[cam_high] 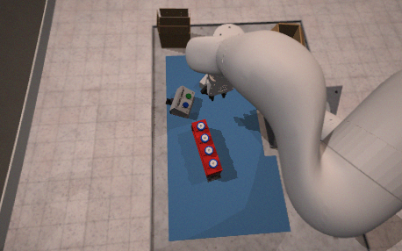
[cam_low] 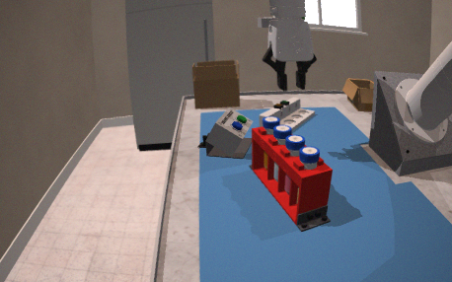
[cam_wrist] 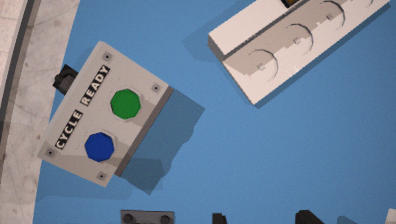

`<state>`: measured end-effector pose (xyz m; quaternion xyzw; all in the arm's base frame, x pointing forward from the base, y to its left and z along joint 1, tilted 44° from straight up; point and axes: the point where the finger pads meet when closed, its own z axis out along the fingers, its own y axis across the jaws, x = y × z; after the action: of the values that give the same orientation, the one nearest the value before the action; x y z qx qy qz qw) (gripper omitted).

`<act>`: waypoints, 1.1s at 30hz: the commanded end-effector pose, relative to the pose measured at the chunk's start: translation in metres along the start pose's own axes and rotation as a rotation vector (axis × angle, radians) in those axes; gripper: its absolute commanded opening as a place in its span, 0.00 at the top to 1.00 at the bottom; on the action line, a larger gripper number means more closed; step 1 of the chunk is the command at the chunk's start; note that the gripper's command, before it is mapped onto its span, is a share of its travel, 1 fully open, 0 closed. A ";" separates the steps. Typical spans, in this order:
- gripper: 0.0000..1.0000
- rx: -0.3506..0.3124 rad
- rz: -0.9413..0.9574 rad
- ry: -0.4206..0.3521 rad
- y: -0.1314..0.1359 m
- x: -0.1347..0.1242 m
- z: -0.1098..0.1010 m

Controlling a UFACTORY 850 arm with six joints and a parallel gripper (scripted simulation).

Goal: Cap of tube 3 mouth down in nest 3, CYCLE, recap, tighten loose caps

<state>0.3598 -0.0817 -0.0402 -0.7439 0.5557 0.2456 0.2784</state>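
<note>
Caps [cam_high: 209, 150] [cam_low: 295, 142] top all four tubes in the red station [cam_high: 206, 148] [cam_low: 313, 189]; the fingers [cam_low: 300, 79] stand apart, holding nothing.

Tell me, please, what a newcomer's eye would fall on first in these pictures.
Probably the red rack on the blue mat, with four blue-rimmed caps in a row on top. Next, the grey key housing beyond the rack, its green and blue keys facing up, and the open gripper above the mat.
</note>
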 end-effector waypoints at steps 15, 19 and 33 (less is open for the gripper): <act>0.54 0.002 0.666 0.001 -0.037 -0.055 -0.001; 0.54 0.002 0.785 0.001 -0.051 -0.076 -0.001; 0.54 0.002 0.785 0.000 -0.095 -0.142 -0.001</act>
<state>0.4061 0.0224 0.0545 -0.4749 0.7976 0.3335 0.1646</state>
